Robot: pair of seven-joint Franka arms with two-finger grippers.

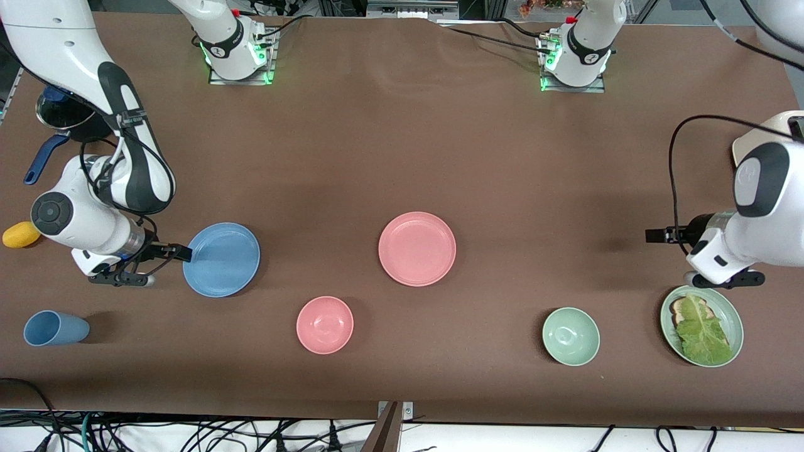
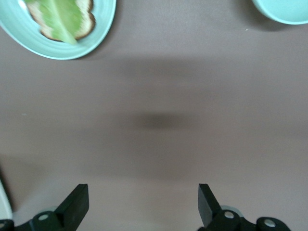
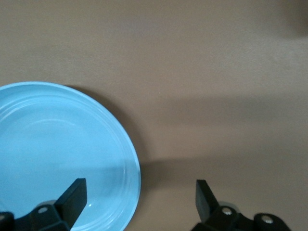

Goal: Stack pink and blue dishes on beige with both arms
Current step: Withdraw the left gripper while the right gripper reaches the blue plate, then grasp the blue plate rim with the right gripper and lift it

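The light blue plate (image 1: 221, 259) lies toward the right arm's end of the table. My right gripper (image 1: 181, 252) is open at its rim. In the right wrist view the right gripper (image 3: 139, 195) has one finger over the blue plate (image 3: 57, 154) and the other over bare table. The pink plate (image 1: 417, 248) sits mid-table with nothing touching it. My left gripper (image 1: 654, 235) (image 2: 143, 197) is open over bare table with nothing between its fingers. The beige plate is not clearly in view; a pale edge (image 2: 3, 202) shows beside the left gripper.
A pink bowl (image 1: 325, 324), a pale green bowl (image 1: 570, 336) and a green plate with lettuce (image 1: 701, 325) stand nearer the front camera. A blue cup (image 1: 55, 328), a yellow object (image 1: 21, 234) and a blue-handled pan (image 1: 59, 116) lie at the right arm's end.
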